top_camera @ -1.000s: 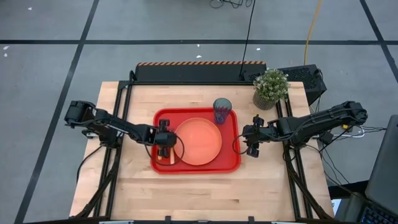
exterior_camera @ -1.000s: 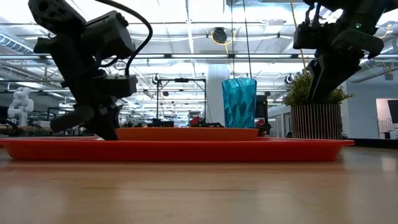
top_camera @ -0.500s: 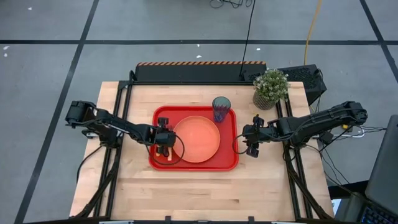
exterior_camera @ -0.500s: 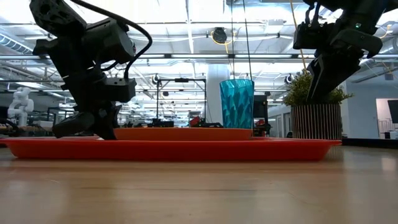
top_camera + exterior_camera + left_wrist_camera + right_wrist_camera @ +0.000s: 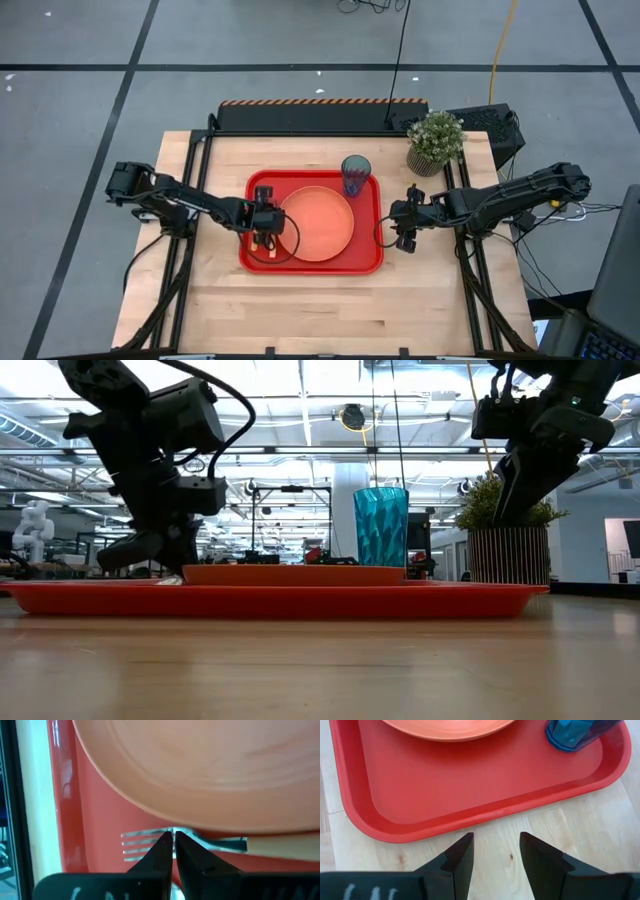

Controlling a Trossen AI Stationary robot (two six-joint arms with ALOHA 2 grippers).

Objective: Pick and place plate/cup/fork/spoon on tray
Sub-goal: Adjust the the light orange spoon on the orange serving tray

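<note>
At the centre of the high view, the tray (image 5: 312, 262) is seen on the table (image 5: 220, 300), with the plate (image 5: 317, 225) at its middle and the cup (image 5: 356, 175) in its upper right corner. The left gripper (image 5: 173, 843) is held over the tray's left end, its fingers (image 5: 158, 855) nearly together above the fork (image 5: 150, 843) beside the plate. The right gripper (image 5: 496, 851) is held right of the tray, fingers apart.

The red tray (image 5: 300, 600) spans the frame's middle, carrying the orange plate (image 5: 300, 574) and the teal cup (image 5: 380, 526) at centre. The left gripper (image 5: 160, 552) hangs at left; the right gripper (image 5: 520, 485) hangs upper right, before a potted plant (image 5: 510, 550).
</note>
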